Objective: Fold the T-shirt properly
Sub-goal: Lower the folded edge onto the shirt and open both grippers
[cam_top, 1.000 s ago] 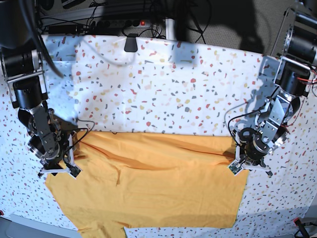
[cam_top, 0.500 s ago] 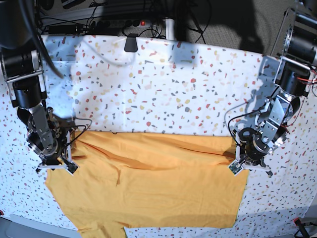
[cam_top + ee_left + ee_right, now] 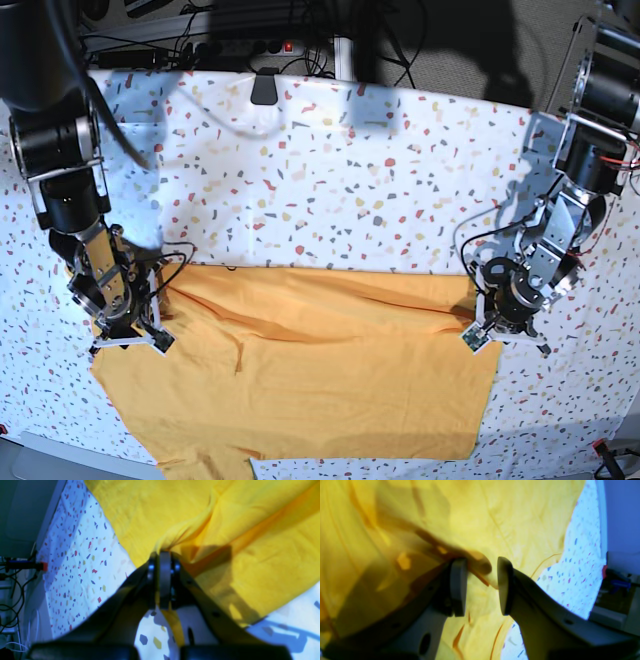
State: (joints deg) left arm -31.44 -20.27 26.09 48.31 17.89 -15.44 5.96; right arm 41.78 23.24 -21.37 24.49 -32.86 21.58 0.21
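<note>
The mustard-orange T-shirt [image 3: 320, 370] lies spread across the near half of the table, with a sleeve hanging toward the front edge. My left gripper [image 3: 478, 335] is at the shirt's right edge. In the left wrist view it [image 3: 165, 557] is shut on a pinched ridge of the T-shirt [image 3: 250, 530]. My right gripper [image 3: 145, 338] is low over the shirt's left edge. In the right wrist view its jaws [image 3: 481, 585] stand apart over the T-shirt [image 3: 395, 517], a raised fold of cloth lying between the fingers [image 3: 457, 587].
A white speckled tablecloth [image 3: 350, 180] covers the table. A black clip-like object [image 3: 264, 87] sits at the far edge, with cables and a power strip [image 3: 250, 45] behind it. The shirt's lower hem reaches the table's front edge.
The right arm has shifted a little to the right, further onto the shirt's left edge. The left arm and the cloth it holds have stayed put.
</note>
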